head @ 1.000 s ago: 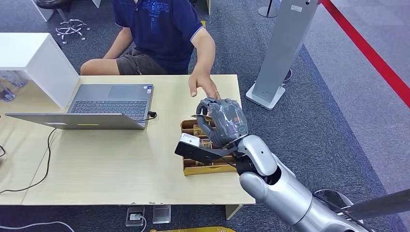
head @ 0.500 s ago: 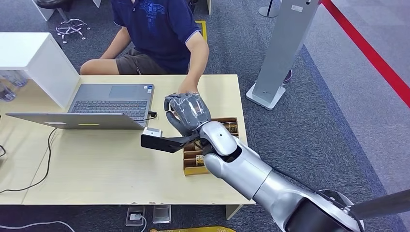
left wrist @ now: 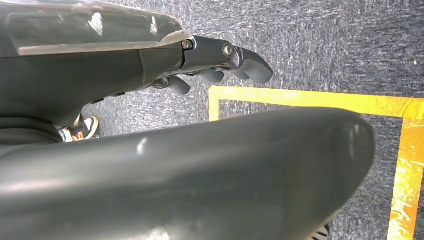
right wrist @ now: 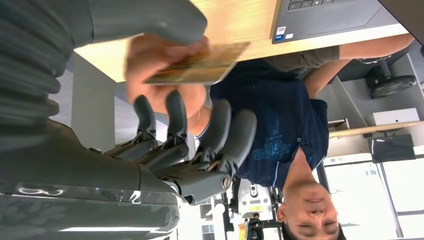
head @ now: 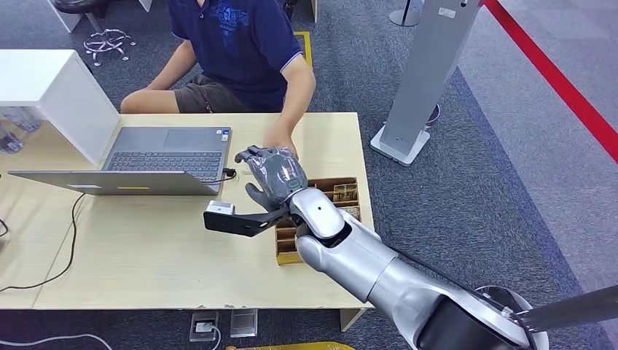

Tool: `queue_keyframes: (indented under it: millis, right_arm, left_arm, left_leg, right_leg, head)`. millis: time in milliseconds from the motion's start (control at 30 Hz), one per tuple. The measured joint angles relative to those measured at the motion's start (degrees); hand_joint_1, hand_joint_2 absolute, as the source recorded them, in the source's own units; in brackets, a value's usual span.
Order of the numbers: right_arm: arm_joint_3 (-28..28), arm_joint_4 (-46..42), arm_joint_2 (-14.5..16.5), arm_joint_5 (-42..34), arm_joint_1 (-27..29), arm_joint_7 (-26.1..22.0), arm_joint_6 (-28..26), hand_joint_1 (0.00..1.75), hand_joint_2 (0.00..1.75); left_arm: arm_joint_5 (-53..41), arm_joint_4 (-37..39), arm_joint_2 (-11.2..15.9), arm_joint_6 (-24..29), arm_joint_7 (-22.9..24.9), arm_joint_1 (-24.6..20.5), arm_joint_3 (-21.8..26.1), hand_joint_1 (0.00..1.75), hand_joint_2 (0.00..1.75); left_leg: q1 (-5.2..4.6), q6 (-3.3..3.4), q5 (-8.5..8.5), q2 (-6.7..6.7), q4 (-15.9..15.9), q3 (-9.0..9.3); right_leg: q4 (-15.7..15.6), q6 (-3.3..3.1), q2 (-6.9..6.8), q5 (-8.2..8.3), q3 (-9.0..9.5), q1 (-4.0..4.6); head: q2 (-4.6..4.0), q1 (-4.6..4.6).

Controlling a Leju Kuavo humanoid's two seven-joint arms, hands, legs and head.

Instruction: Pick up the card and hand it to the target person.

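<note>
- The right hand (head: 275, 173) reached mid-frame over the table (head: 146, 248), fingers (right wrist: 220, 127) spread apart.
- The card (right wrist: 200, 65) sat just beyond them, pinched in the person's hand (right wrist: 160, 60).
- The left hand (left wrist: 220, 65) held nothing, its fingers open and extended.

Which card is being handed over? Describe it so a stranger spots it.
Over the pale desk beside the laptop, the right hand reaches toward the seated person. Between it and the person's hand is the card: thin, gold-tan, held off the desk, unlike what sits in the brown box.

Laptop (head: 157, 157) on desk (head: 146, 248), box (head: 331, 191) to its right.
</note>
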Motion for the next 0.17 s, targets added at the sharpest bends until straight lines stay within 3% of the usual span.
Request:
queue_keyframes:
  millis: [167]
  right_arm:
    - [0.39, 0.49, 0.18, -0.15, -0.24, 0.28, -0.05, 0.0, 1.75]
  left_arm:
    - [0.26, 0.0, -0.04, 0.01, -0.13, 0.02, 0.0, 0.0, 0.0]
  left_leg:
    - [0.0, 0.0, 0.0, 0.01, 0.0, 0.01]
  right_leg:
    - [0.0, 0.0, 0.01, 0.0, 0.0, 0.0]
  head:
    - [0.0, 0.04]
